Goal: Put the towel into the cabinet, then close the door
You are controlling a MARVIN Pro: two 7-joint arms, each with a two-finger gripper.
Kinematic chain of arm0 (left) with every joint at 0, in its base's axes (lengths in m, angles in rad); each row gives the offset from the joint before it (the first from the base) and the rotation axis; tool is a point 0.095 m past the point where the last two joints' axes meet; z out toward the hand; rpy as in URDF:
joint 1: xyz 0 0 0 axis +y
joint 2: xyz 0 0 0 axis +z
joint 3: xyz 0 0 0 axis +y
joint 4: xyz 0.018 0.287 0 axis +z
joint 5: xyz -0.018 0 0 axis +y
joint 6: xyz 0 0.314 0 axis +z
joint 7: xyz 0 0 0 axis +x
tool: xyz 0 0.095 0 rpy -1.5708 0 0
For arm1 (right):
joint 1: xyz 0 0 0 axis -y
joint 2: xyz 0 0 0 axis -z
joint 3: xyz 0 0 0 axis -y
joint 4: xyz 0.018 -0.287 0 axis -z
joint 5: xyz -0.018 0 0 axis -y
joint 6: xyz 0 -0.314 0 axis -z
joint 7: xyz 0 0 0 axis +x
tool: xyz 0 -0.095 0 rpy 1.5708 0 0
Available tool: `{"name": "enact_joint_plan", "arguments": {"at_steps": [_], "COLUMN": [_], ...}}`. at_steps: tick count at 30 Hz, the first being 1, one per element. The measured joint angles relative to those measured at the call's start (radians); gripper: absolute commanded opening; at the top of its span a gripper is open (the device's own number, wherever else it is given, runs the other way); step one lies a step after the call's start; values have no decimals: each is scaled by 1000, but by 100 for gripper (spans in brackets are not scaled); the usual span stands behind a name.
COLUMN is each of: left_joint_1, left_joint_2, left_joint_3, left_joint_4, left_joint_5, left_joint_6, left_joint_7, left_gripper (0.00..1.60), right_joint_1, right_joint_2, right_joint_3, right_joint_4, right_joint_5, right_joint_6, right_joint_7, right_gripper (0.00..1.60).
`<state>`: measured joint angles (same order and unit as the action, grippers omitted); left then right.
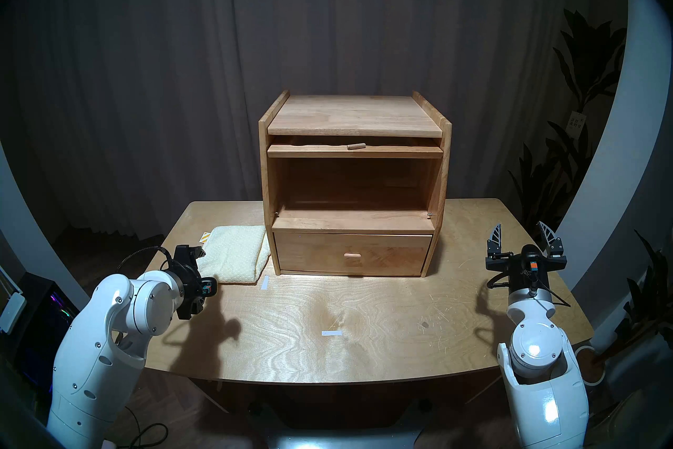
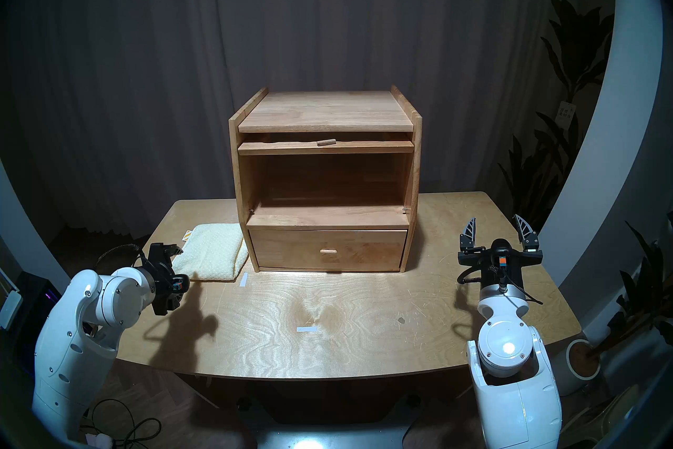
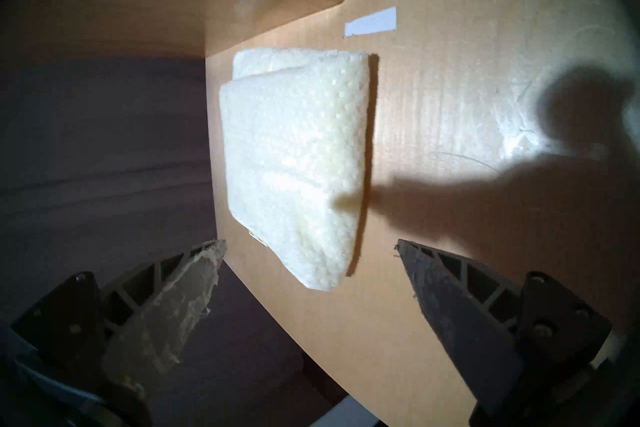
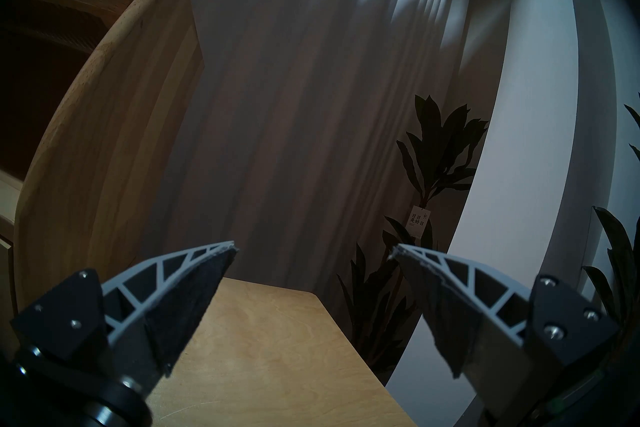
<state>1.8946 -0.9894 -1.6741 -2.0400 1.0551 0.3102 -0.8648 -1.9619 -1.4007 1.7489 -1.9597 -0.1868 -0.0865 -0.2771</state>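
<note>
The table [image 1: 364,320] is taken up at its back by the cabinet [image 1: 355,182], whose compartment stands open; the door [image 1: 355,150] is seen slid in flat under the top. The folded towel [image 1: 236,253] lies on the table just beside the cabinet's left side. The left gripper [image 3: 310,244] is held spread above it, empty. The right gripper [image 1: 524,235] is likewise spread and empty. A single layer might be pinched, so the towel could unfold and snag on the cabinet's edge.

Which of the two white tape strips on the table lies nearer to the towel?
The tape strip by the cabinet's front left corner is nearer: it lies just beside the folded towel. The other strip lies apart, out in the middle of the table.
</note>
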Motion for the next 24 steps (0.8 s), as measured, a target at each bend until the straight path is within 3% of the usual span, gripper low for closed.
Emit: {"name": "enact_joint_plan", "arguments": {"at_steps": [10,24], "left_joint_1": [-14,-108], "left_joint_2": [-37,-33], "left_joint_3": [11,62], "left_joint_4": [67,213], "left_joint_5": [23,-27], "left_joint_6": [40,-99], "left_joint_7": [61,151], "left_gripper": [160,160], "right_joint_1": [-1,-2], "right_joint_2": [2,5], "right_joint_3": [-1,-2], "right_joint_4": [-2,-3], "right_joint_5": [4,7], "right_joint_6": [0,0], "right_joint_7": [-1,-3], "right_gripper": [160,160]}}
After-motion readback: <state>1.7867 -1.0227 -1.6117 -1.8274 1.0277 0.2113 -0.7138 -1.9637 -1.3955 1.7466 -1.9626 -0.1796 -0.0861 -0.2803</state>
